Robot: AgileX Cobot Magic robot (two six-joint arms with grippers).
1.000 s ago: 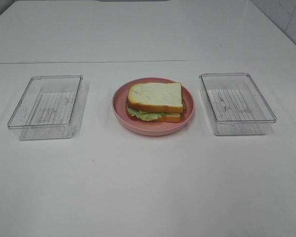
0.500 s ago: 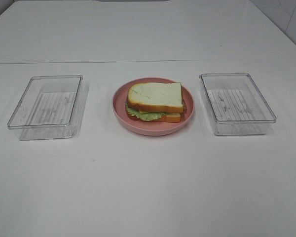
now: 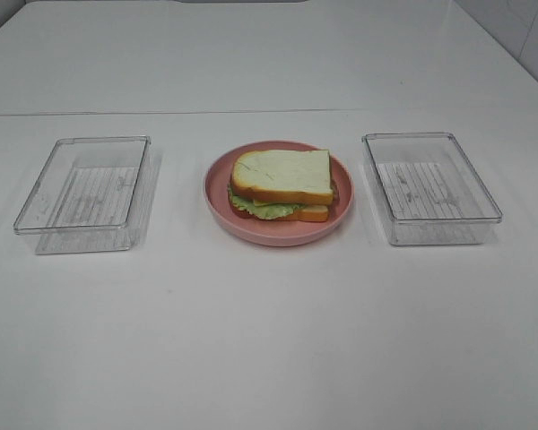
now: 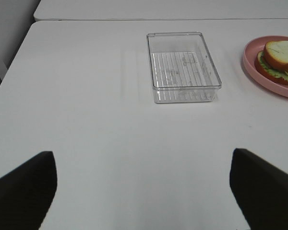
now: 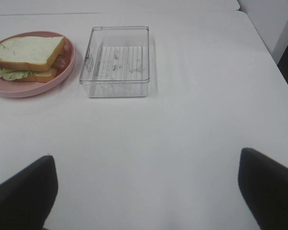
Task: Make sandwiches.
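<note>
Exterior high view is showing the sandwich [image 3: 282,184] sitting assembled on the pink plate [image 3: 217,199], which is serving as the landmark on the white table [image 3: 269,340]; the top bread slice is lying slightly askew over the lettuce, with the lower slice showing at the near edge; a clear tray [image 3: 82,193] is standing to the left of the plate and a second clear tray [image 3: 429,187] is standing to its right, both apart from the plate's rim; neither arm is appearing in this view; in the left wrist view the left gripper [image 4: 143,189] is hovering over bare table, well short of the plate, with its dark fingers [image 4: 24,189] spread wide and nothing between them; in the right wrist view the right gripper [image 5: 146,191] is likewise standing with its fingers [image 5: 269,189] fully parted and gripping nothing, well away from the plate; the sandwich is lying untouched by either gripper
</note>
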